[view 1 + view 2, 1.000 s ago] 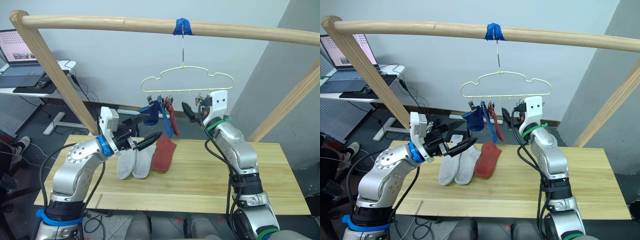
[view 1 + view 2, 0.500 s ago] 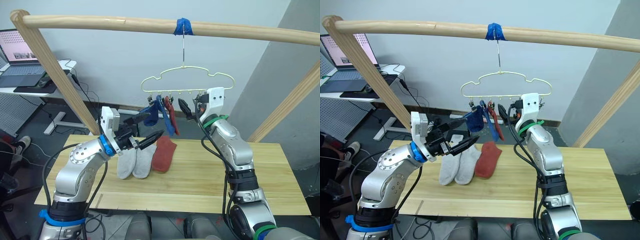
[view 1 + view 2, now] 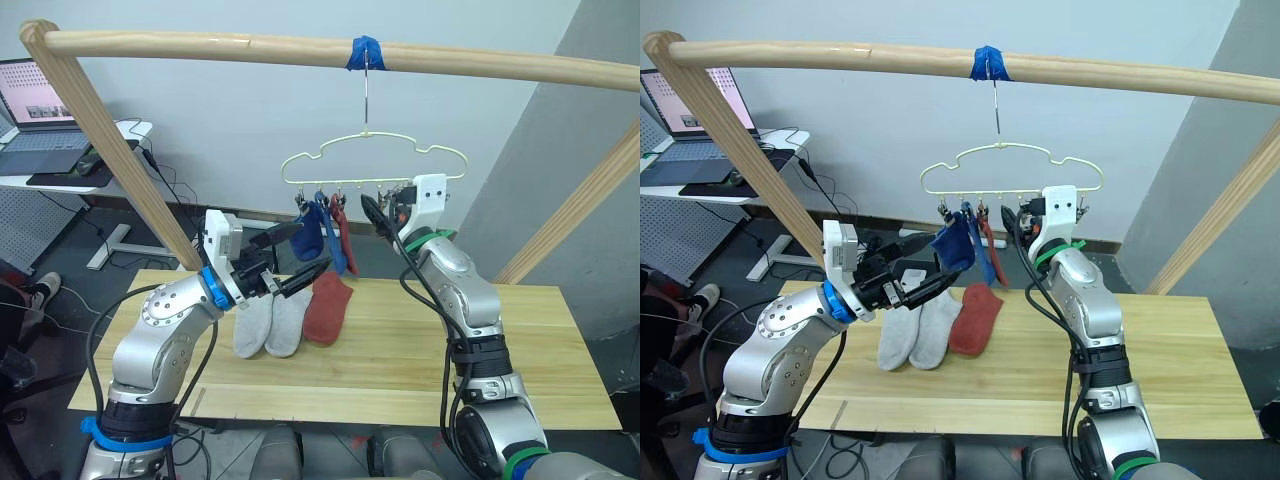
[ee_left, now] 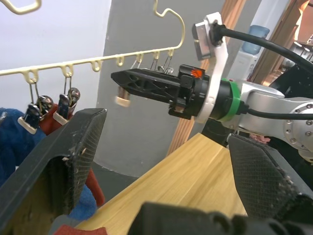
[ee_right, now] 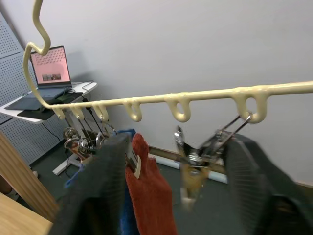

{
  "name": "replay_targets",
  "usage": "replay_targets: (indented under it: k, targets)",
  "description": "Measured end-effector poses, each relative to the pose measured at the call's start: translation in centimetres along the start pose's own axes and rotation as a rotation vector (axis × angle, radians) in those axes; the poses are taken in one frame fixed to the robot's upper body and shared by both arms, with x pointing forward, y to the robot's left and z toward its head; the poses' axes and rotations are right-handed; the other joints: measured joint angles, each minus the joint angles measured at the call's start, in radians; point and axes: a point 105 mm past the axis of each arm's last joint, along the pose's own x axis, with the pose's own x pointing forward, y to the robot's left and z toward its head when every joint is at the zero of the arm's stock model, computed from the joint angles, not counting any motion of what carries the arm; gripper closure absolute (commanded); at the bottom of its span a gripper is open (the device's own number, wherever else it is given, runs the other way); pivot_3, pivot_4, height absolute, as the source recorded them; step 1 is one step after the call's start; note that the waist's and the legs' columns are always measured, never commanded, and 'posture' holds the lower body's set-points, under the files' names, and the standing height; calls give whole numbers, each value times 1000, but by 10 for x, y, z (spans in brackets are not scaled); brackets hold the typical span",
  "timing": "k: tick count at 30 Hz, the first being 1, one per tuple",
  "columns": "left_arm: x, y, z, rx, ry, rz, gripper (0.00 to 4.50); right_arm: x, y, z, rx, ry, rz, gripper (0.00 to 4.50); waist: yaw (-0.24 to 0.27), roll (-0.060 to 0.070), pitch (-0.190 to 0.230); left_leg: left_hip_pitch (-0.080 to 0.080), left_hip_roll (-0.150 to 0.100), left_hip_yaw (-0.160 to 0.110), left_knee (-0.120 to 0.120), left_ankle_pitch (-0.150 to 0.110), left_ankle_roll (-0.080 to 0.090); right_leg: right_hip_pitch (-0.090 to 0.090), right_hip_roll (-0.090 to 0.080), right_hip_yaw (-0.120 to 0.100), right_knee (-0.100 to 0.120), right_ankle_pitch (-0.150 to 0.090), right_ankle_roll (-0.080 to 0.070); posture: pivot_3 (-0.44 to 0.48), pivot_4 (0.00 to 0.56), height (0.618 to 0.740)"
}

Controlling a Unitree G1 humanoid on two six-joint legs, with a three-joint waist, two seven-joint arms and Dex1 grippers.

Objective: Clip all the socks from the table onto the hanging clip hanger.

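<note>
Head-camera views take in the thick round wooden pole frame (image 3: pixel 200 45) spanning the scene, and under it the wide tabletop of light yellowish wooden planks (image 3: pixel 400 350). From a wire hook on the pole hangs the thin pale yellow wire clip hanger with a scalloped outline (image 3: pixel 372 155); two blue socks (image 3: pixel 318 232) and one rust red sock (image 3: pixel 340 222) are already clipped at its left end. On the table lie two light grey ankle socks (image 3: pixel 268 322) side by side, with the other rust red sock (image 3: pixel 326 306) touching them on the right.

The left gripper (image 3: pixel 296 256) is raised near the hanging blue socks, fingers spread apart and empty. The right gripper (image 3: pixel 1013 222) sits just under the hanger's rail; in the right wrist view its fingers (image 5: pixel 105 191) are parted on either side of a free metal clip (image 5: pixel 195 161), not yet squeezing it.

Three socks remain. They look light, limp and easy to bunch, so a pinch at the cuff edge should let the rest drape clear. The hanger swings freely, so steadying the clip looks necessary before feeding fabric in.
</note>
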Motion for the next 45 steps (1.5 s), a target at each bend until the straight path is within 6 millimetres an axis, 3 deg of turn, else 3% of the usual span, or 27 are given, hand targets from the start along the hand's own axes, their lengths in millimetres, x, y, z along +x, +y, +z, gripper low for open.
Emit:
replay_targets:
  k: [3,5,13,20,23,25,30,34,37,45]
  targets:
    - [0,0,0,-1,-1,-1,0,1,-5,1,17,-4,-19,3820,0,0,0,0,0,0,0,0,0,0,0,0,0,0,0,62,128,740]
    - [0,0,0,-1,0,-1,0,1,-8,-3,30,9,-34,4230,-1,1,1,0,0,0,0,0,0,0,0,0,0,0,0,62,128,740]
    - [-1,1,-9,-11,28,12,0,1,-11,-2,47,1,-50,4331,-1,2,2,0,0,0,0,0,0,0,0,0,0,0,0,52,137,740]
    - [3,7,-73,-107,258,55,0,-2,-17,0,21,7,-55,4331,0,4,5,0,0,0,0,0,0,0,0,0,0,0,0,33,141,740]
    - [17,13,-130,-82,475,67,0,-5,-16,1,7,20,-35,4331,3,7,8,0,-1,0,1,0,0,0,0,0,0,-1,1,-3,145,740]
    - [30,13,-158,-63,566,73,0,-7,-17,2,-1,25,-33,4331,0,7,10,-3,-1,0,2,0,0,-2,0,0,0,0,0,-3,145,740]
    - [48,25,-179,9,652,98,0,-11,-16,2,-6,35,-33,4331,-8,6,10,-5,0,0,1,0,0,-5,2,0,1,0,0,-44,140,740]
    - [44,27,-202,36,738,123,0,-11,-13,1,-4,42,-28,4331,-20,6,10,-6,0,0,0,0,1,-6,2,0,0,0,0,-62,131,740]
    - [44,29,-204,77,754,112,562,-12,-12,3,-4,37,-28,4331,-27,6,10,-5,0,0,1,0,0,-5,2,0,1,0,0,-68,129,740]
    - [42,22,-207,75,745,44,2804,-13,-14,4,-2,31,-40,4331,-34,6,10,-5,0,0,1,0,0,-5,2,0,2,0,0,-66,121,740]
